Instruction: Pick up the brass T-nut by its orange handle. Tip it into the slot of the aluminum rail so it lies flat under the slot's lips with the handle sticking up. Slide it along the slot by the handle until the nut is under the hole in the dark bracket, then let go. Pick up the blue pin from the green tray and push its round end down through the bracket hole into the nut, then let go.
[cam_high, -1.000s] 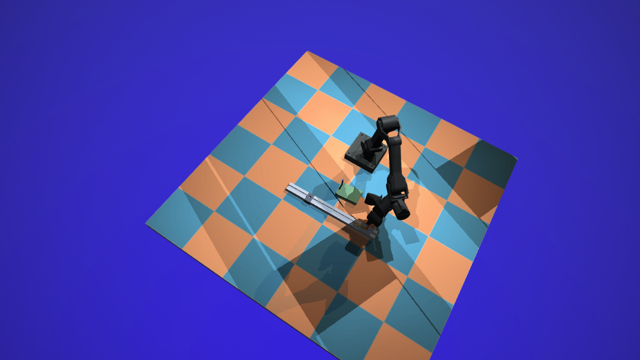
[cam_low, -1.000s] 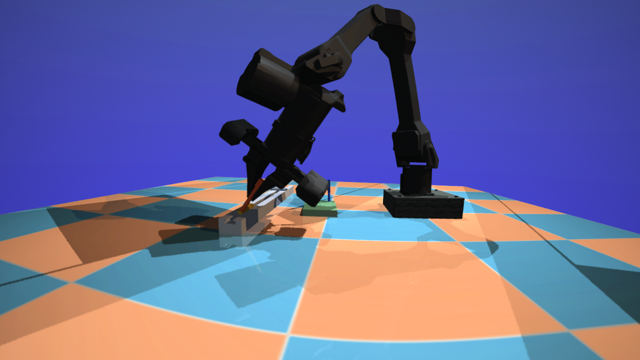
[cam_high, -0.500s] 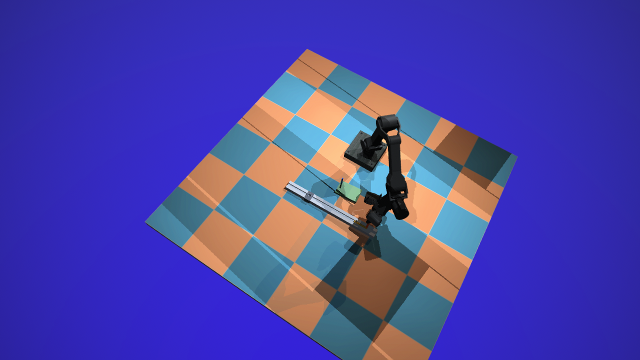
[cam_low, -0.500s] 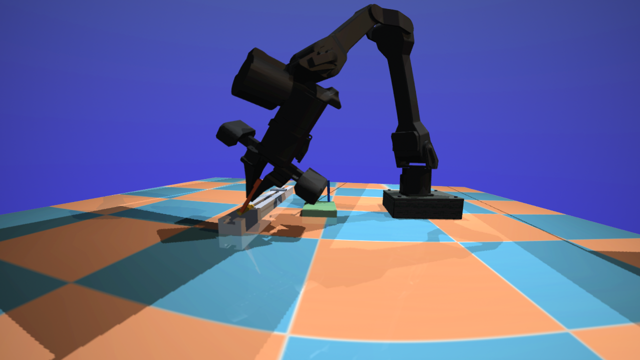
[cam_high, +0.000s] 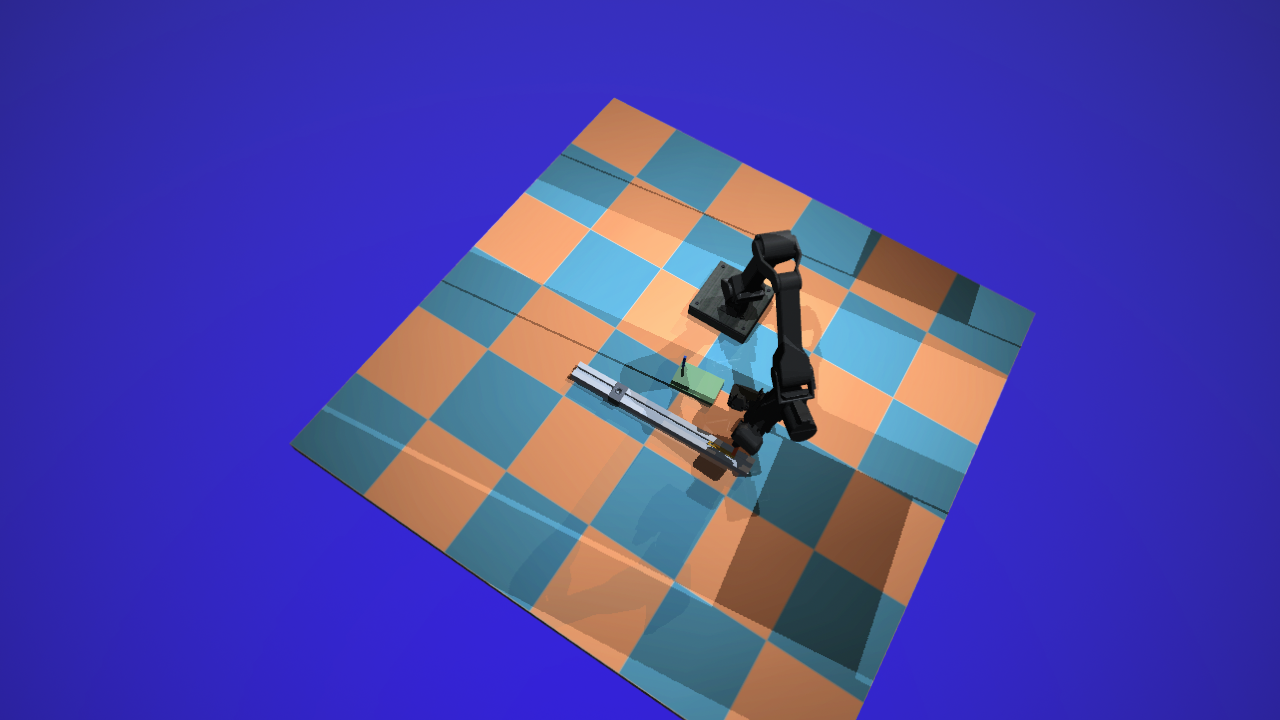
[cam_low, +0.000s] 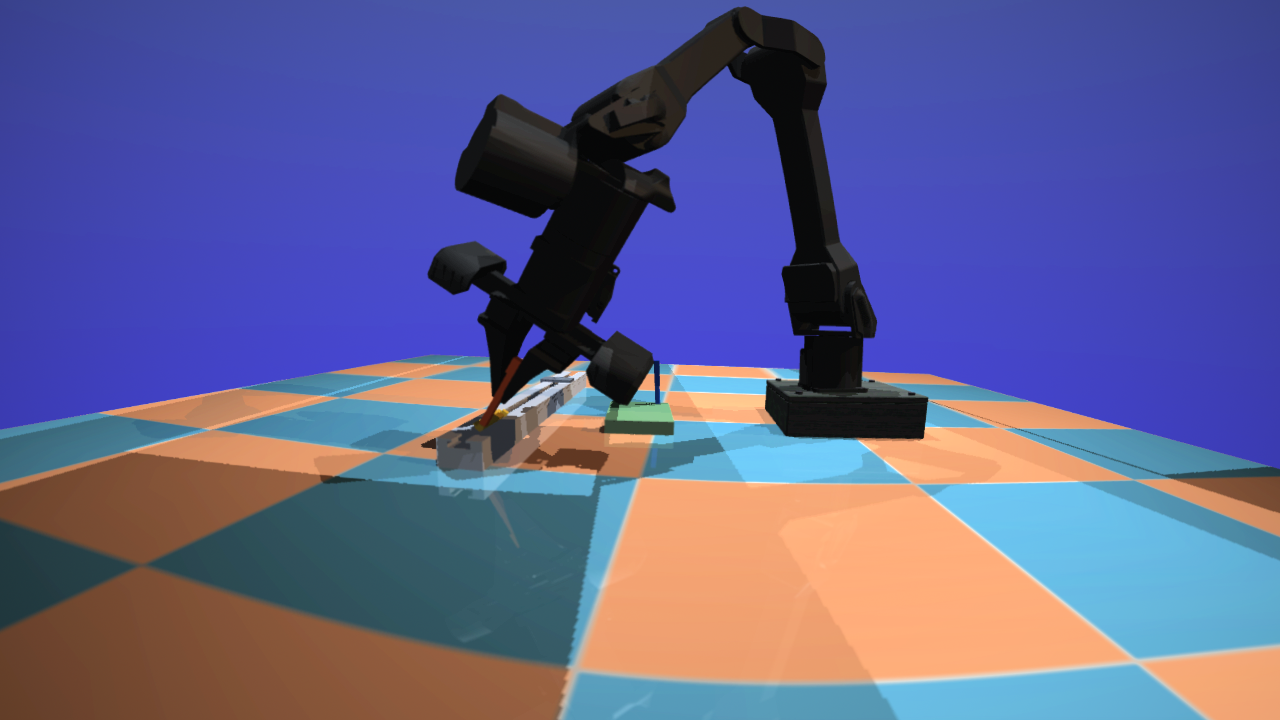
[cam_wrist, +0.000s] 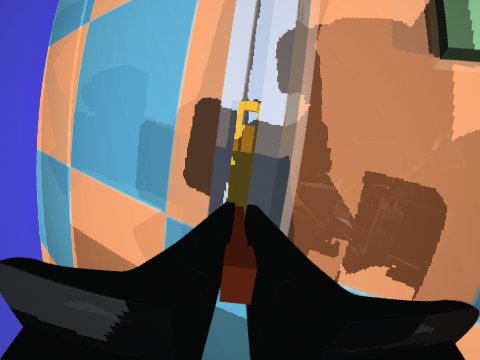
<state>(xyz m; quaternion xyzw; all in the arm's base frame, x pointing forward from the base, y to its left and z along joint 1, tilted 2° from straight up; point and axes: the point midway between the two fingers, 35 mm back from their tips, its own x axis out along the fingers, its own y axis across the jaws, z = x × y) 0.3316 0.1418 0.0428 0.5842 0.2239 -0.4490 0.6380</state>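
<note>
A black six-joint arm (cam_high: 789, 322) (cam_low: 810, 170) bends over an orange-and-blue checkered worktop (cam_high: 420, 349) (cam_low: 760, 573) (cam_wrist: 125, 100), seen from the top, its hand (cam_high: 737, 453) (cam_low: 504, 394) (cam_wrist: 239, 212) at one end of a slotted aluminum rail (cam_high: 662, 419) (cam_low: 460, 452) (cam_wrist: 272, 100). The brass T-nut (cam_high: 716, 445) (cam_low: 501, 414) (cam_wrist: 246, 142) shows at that same end, well apart from the dark bracket (cam_high: 617, 392), which straddles the rail nearer its opposite end, its hole facing up. Between the rail and the black base (cam_high: 699, 307) (cam_low: 845, 416) sits the green tray (cam_high: 702, 385) (cam_low: 640, 420) (cam_wrist: 462, 30), with the blue pin (cam_high: 683, 365) (cam_low: 657, 383) standing in it.

From the exterior, the hand angles down to the near end of the rail, pinching the orange handle (cam_low: 494, 407) (cam_wrist: 239, 285). The handle leans, its upper end tipped toward the base side, with brass glinting at its foot on top of the rail. The blue pin stands upright in the tray, just beyond one of the hand's bulky side housings.

In the wrist view, two black fingers close on the orange handle, its squared end visible between them. Ahead of the fingertips the brass T-nut stretches along the line of the slot, part of it in shadow; whether it is seated beneath the slot's lips cannot be told. A corner of the green tray edges into the upper right.
</note>
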